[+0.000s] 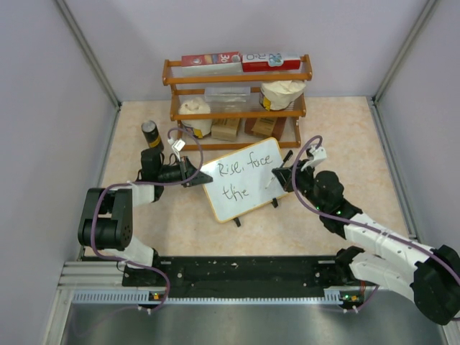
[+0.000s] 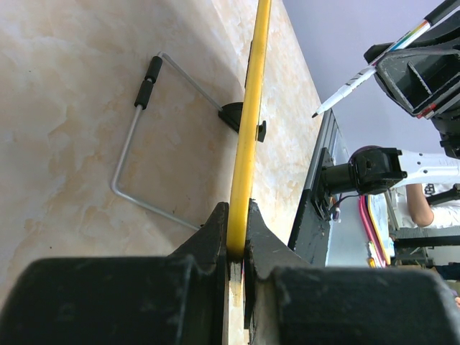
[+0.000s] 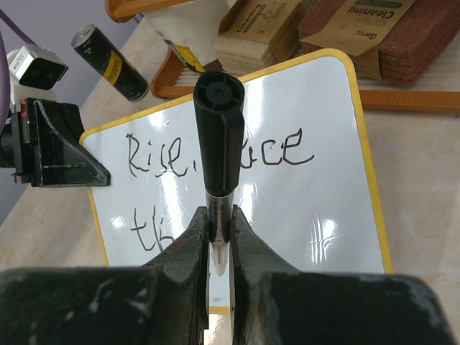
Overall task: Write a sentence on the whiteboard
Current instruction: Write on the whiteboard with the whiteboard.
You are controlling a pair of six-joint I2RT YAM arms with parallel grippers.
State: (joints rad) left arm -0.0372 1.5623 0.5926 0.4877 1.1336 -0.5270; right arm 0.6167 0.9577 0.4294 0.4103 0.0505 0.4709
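Note:
The whiteboard (image 1: 253,195) stands tilted on the table in front of the rack, yellow-framed in the wrist views (image 3: 309,208). Black script on it reads "Rise, face" with "the" below (image 1: 241,171); the right wrist view (image 3: 154,158) shows it partly behind the marker. My left gripper (image 1: 195,176) is shut on the board's left edge (image 2: 244,144). My right gripper (image 1: 286,177) is shut on a black-capped marker (image 3: 219,129), held at the board's right part, right of "the". The marker's tip (image 2: 316,113) hangs just off the surface.
A wooden rack (image 1: 237,93) with boxes, jars and cleaning pads stands behind the board. A black and yellow can (image 1: 150,134) stands at its left. The board's wire stand (image 2: 136,129) rests on the table behind it. Walls close in left and right.

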